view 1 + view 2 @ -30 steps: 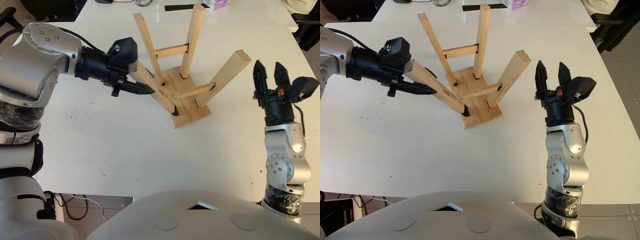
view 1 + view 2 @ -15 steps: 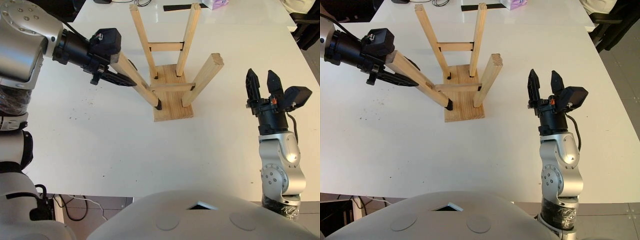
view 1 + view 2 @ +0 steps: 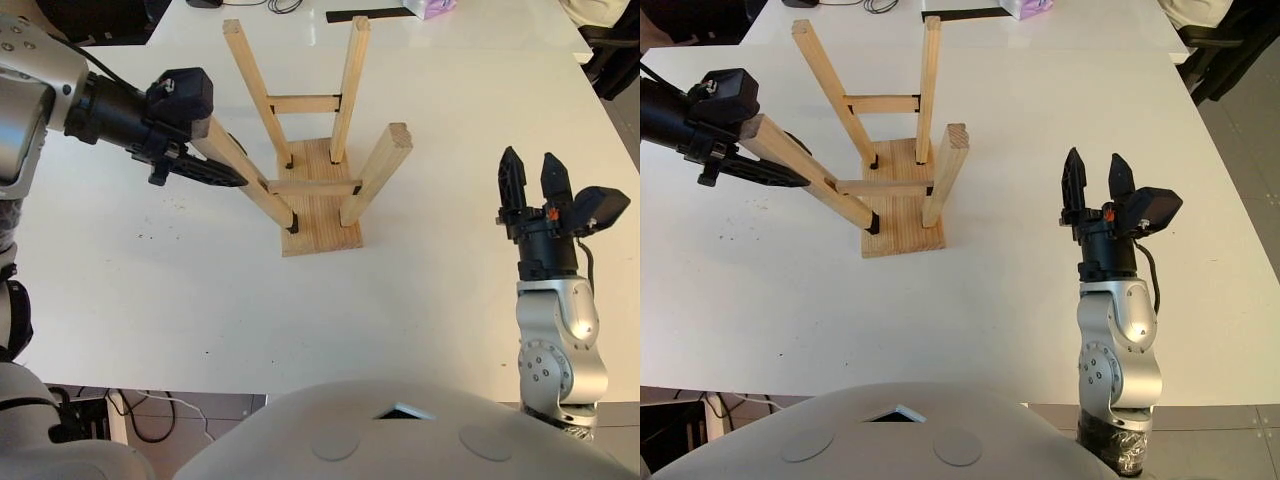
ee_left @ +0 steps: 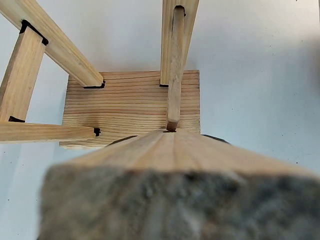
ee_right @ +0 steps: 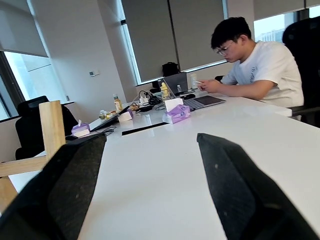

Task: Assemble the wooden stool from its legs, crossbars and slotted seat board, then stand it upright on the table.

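Wooden stool (image 3: 315, 185): upside down on the white table (image 3: 420, 290), somewhat left of the table's middle. The slotted seat board (image 3: 322, 225) lies on the tabletop. All four legs are seated in it and rise upward, splaying outward towards their free ends. One crossbar (image 3: 305, 103) joins the two far legs, and a second crossbar (image 3: 313, 187) joins the two near legs at a lower height. Dark marks show at the joints where the legs meet the board.

Left claw (image 3: 225, 172): clamped round the near-left leg (image 3: 255, 185) at its upper part, with a dark finger lying along the side of the wood. The left arm comes in from the left side of the table. From the left wrist, the end of this leg sits close to the camera, with the seat board (image 4: 132, 107) beyond it.

Right claw (image 3: 531, 168): held over the near right part of the table, well apart from the stool. Its two black fingers (image 3: 512, 185) point forward and stand spread apart, with nothing between them.

Surroundings: small dark specks (image 3: 150, 235) are scattered on the tabletop to the left of the stool. A purple tissue box (image 3: 432, 8) and a flat black strip (image 3: 365, 16) sit at the far edge of the table.
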`<action>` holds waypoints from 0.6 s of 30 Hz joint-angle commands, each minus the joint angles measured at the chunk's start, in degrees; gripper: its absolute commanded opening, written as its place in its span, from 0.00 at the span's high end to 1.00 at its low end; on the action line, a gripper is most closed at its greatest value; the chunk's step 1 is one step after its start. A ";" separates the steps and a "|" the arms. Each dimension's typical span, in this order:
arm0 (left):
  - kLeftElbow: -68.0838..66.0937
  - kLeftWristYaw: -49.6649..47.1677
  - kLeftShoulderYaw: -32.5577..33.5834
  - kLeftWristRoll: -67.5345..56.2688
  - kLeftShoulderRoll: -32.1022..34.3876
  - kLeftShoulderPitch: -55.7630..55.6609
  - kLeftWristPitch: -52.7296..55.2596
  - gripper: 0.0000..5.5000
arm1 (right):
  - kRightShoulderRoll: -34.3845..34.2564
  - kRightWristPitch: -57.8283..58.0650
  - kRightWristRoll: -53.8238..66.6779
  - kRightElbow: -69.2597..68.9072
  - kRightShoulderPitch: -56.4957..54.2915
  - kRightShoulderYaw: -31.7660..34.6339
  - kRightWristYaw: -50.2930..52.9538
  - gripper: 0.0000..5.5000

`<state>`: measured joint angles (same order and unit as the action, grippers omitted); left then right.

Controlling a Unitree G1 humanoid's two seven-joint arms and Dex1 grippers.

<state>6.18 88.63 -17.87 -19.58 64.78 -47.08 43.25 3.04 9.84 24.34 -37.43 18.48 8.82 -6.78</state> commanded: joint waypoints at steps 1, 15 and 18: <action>-0.34 -0.37 -2.51 2.27 -1.34 0.09 1.34 0.63 | -0.01 -0.17 -0.92 -0.38 -0.16 -0.97 0.45 0.39; 4.20 -4.95 0.01 0.82 -2.45 2.12 5.96 0.63 | 0.64 1.65 -2.41 -3.87 -3.31 -4.20 1.67 0.39; 3.06 -5.01 -0.56 1.34 -3.40 0.71 5.51 0.63 | -0.95 2.89 0.75 -10.74 -6.68 -5.49 4.13 0.39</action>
<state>10.19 83.85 -17.39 -19.14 62.21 -45.72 48.77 3.05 11.62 22.54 -42.64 15.10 4.43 -4.39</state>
